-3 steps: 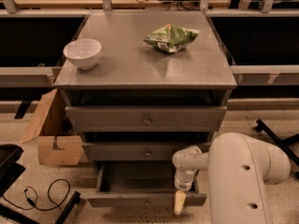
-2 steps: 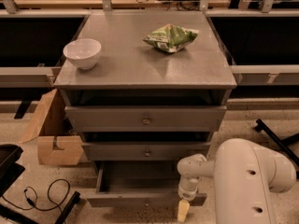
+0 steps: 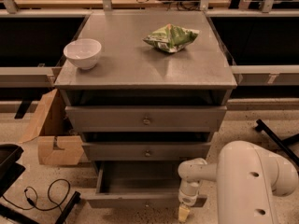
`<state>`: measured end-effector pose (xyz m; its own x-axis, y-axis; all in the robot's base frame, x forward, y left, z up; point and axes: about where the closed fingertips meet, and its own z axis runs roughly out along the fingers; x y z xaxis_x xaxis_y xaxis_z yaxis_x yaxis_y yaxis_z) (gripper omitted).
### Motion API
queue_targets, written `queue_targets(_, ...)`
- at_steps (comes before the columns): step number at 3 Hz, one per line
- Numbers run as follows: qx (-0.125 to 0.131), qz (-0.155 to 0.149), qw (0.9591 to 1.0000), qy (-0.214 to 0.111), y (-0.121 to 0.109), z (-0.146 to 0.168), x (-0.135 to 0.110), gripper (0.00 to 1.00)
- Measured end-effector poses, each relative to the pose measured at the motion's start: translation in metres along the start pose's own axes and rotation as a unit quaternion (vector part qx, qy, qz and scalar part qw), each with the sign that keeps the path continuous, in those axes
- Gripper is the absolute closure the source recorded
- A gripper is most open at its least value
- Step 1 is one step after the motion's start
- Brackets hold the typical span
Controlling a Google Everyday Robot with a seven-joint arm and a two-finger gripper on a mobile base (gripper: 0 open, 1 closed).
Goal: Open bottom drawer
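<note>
the grey cabinet (image 3: 140, 66) fills the middle of the frame, and its bottom drawer (image 3: 135, 185) sits in the lower centre, pulled out toward the camera so that its plain grey inside shows under the two drawers above. its narrow front panel runs along near the bottom edge of the frame. the gripper (image 3: 183, 213) hangs at the lower centre-right, pointing down, in front of the right end of that front panel, with its pale yellowish tip almost at the bottom edge of the frame (whether it is open or closed, and whether it grips anything, cannot be told; nor whether it touches the panel). the white, rounded arm (image 3: 252, 181) takes up the lower right corner and reaches left to the gripper. the middle drawer (image 3: 147, 150) and the top drawer (image 3: 145, 119) are both pushed in, each with a small round knob at the centre of its front. on the cabinet top a white bowl (image 3: 82, 53) stands upright near the left edge, and a crumpled green bag (image 3: 171, 36) lies toward the upper right, well apart from the bowl. at the left, beside the cabinet, an open cardboard box (image 3: 51, 136) stands on the speckled floor, and a black cable (image 3: 44, 195) loops in the lower left.
</note>
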<state>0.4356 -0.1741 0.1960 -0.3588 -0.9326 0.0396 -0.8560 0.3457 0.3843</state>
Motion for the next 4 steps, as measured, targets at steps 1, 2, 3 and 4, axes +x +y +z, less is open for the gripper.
queue_targets(1,0.0,0.0,1.0,0.0,-0.001,-0.002,-0.001,0.71)
queue_targets(2,-0.015,0.003,0.9999,-0.001,0.008,0.002,0.0,0.94)
queue_targets(3,-0.016,0.003,0.9999,-0.001,0.008,0.001,0.0,1.0)
queue_targets(4,-0.029,0.007,0.9995,0.002,0.016,0.002,0.004,1.0)
